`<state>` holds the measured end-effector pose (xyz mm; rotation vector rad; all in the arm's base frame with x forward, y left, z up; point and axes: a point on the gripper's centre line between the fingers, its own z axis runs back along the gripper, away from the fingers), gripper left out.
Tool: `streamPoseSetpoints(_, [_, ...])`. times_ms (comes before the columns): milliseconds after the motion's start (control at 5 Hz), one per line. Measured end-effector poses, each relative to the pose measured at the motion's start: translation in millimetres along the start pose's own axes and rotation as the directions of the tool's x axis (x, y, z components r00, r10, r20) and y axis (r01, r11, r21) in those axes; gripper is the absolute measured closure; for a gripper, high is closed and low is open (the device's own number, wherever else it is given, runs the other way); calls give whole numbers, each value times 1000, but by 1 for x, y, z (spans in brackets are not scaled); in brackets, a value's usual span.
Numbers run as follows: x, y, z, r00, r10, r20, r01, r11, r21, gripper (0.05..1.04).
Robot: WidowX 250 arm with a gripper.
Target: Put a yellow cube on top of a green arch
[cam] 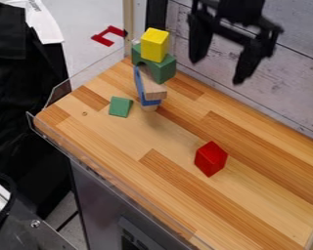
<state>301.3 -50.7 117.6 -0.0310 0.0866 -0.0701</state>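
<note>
"Where does the yellow cube (155,45) sit?"

"On top of the green arch (162,70), touching it. The task looks finished."

"And what props the arch?"

"A pale wooden block (154,91) and a blue block (139,86) beneath, giving it height. The stack leans unevenly, so a knock could topple it."

"Where's the cube from the claw?"

"Around ten o'clock from the fingertips of the black two-finger gripper (218,72), apart from them. The gripper hangs wide and empty, presumably so the cube rests free."

"Farther out?"

"On the wooden counter (126,146), a green triangular block (120,106) lies at the cube's seven o'clock; a red block (211,158), near five."
</note>
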Motion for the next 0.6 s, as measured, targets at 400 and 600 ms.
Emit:
streamPoseSetpoints(400, [-4, -4, -48, 999, 2, 34, 0, 999, -36, 85])
streamPoseSetpoints(600, [1, -1, -54, 998, -8, 70, 9, 1000, -20, 85])
